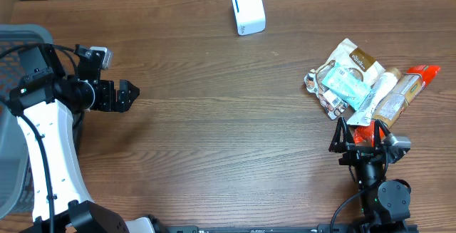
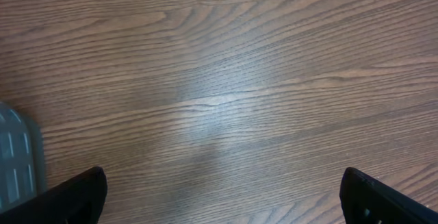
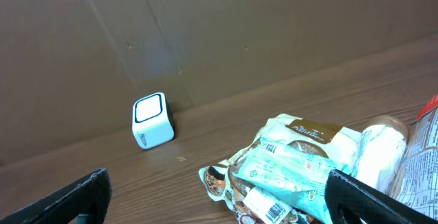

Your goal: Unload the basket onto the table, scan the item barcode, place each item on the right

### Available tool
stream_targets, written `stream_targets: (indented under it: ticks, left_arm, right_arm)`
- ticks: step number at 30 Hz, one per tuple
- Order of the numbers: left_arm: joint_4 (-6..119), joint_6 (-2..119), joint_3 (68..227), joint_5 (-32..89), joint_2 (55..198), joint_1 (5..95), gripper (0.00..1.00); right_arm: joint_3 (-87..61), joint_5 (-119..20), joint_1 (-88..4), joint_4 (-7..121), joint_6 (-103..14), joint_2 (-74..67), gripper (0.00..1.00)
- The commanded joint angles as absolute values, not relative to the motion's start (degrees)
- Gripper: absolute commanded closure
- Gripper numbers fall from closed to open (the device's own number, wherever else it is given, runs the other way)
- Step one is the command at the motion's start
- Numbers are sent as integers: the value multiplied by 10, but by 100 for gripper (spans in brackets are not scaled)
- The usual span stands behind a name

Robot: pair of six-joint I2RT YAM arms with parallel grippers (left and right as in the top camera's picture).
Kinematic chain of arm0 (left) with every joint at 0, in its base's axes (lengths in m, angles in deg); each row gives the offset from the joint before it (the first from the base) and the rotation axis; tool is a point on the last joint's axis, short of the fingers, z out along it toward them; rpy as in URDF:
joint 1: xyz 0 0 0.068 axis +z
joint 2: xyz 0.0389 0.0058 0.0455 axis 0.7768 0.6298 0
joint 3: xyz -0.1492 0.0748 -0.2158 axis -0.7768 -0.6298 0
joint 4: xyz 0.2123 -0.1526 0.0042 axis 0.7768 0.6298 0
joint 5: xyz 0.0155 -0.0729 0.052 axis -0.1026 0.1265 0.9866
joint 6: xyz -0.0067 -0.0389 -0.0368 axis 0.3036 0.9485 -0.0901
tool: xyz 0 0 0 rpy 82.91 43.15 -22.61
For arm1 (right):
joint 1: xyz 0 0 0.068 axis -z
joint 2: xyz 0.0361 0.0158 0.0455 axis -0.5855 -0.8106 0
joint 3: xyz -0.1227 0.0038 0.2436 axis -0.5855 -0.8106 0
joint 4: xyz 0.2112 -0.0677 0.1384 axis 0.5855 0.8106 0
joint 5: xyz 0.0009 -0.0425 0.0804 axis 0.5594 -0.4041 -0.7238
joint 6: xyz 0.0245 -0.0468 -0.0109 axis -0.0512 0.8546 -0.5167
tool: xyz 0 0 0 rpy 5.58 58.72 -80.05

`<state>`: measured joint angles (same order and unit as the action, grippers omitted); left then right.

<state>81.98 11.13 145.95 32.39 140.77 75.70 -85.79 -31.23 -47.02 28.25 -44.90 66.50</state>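
Left gripper (image 1: 131, 95), right gripper (image 1: 358, 132) agape, empty — packet pile (image 1: 356, 85) far from basket (image 1: 17, 28).

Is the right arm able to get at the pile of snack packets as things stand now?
Probably yes. The right claw is open and sits right by the near edge of the pile of packets, facing it. Nothing appears to stand between them.

Soft, even light, with a pale sheen on the table (image 2: 219, 107); wrist views sharp.
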Motion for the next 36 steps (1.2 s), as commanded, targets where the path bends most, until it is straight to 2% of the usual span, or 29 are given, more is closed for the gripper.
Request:
stream_targets:
  ticks: [1, 23, 28, 32, 36]
  left_arm:
    - [819, 101, 1460, 315, 1410, 752, 0]
    - [819, 101, 1460, 316, 1392, 752, 1]
    - [819, 97, 1460, 320, 1335, 741, 0]
    - [817, 86, 1446, 419, 1252, 711, 0]
    - [817, 86, 1403, 435, 1163, 675, 1]
  right_arm:
    - [-864, -317, -467, 279, -443, 672, 0]
    - [-864, -317, -467, 279, -443, 672, 0]
    - [-864, -317, -467, 279, -443, 672, 0]
    - [-864, -317, -467, 279, -443, 672, 0]
    - [-864, -317, -467, 279, -443, 672, 0]
